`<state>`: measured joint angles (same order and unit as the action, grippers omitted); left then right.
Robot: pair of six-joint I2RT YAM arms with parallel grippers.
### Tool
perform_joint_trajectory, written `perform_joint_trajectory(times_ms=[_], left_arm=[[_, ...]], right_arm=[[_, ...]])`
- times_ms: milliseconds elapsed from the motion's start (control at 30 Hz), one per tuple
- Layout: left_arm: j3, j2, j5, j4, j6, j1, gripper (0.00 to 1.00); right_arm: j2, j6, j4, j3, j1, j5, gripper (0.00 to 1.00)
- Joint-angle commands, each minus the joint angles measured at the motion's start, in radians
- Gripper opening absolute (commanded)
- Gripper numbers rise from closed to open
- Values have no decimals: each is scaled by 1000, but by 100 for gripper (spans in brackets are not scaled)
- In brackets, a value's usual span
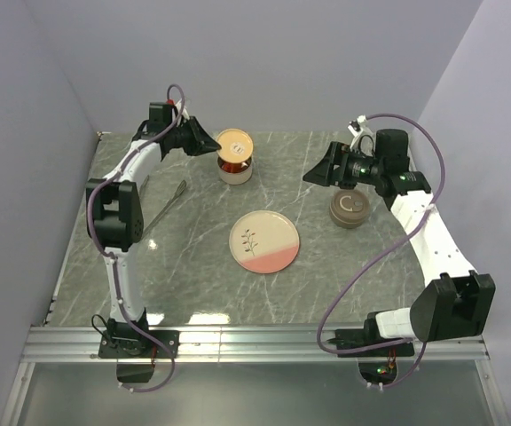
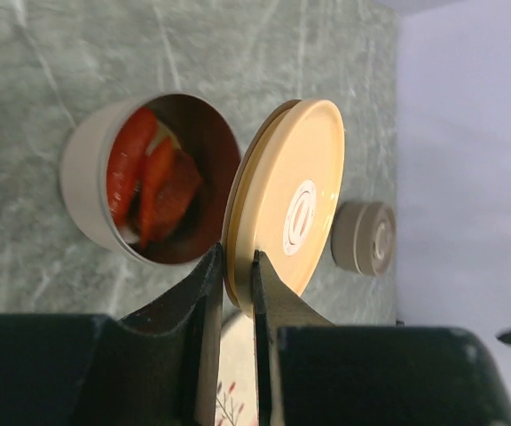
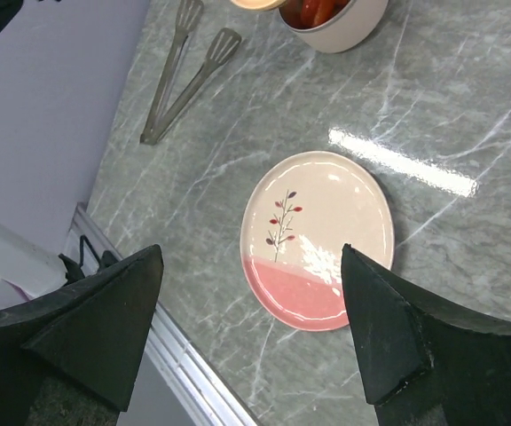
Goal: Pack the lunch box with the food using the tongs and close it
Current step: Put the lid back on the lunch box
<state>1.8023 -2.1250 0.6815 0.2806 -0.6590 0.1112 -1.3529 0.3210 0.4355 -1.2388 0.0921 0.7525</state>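
Left claw [image 2: 236,259]: pinches lid [image 2: 295,200] by its rim (thin hold).
Right claw [image 3: 251,255]: wide, empty.
Risk: lid slips or seats crooked on box [image 2: 82,177] at table's far edge.

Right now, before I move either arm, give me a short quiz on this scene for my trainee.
1. True or false: the left gripper is shut on the edge of the lid.
2. Where is the food? A. on the floor; B. in the open container; C. in a paper bag.
3. Fill in: the right gripper stands ___, holding nothing.

Key: 1 true; 2 B; 3 open.
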Motion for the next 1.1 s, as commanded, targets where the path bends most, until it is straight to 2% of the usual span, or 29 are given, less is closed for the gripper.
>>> perform_joint_trajectory(times_ms=[0, 300, 733, 867, 1067], left_arm=[[95, -61, -56, 23, -24, -2, 0], [138, -164, -42, -7, -39, -4, 0], [132, -202, -22, -20, -53, -2, 1], [120, -207, -16, -18, -56, -2, 8], [103, -201, -7, -12, -56, -2, 27]], right_arm=[[44, -37, -3, 2, -8, -2, 88], [52, -34, -14, 24, -8, 2, 88], [31, -40, -7, 15, -8, 16, 88], [20, -42, 0, 2, -8, 19, 88], [15, -34, 0, -5, -8, 30, 88]])
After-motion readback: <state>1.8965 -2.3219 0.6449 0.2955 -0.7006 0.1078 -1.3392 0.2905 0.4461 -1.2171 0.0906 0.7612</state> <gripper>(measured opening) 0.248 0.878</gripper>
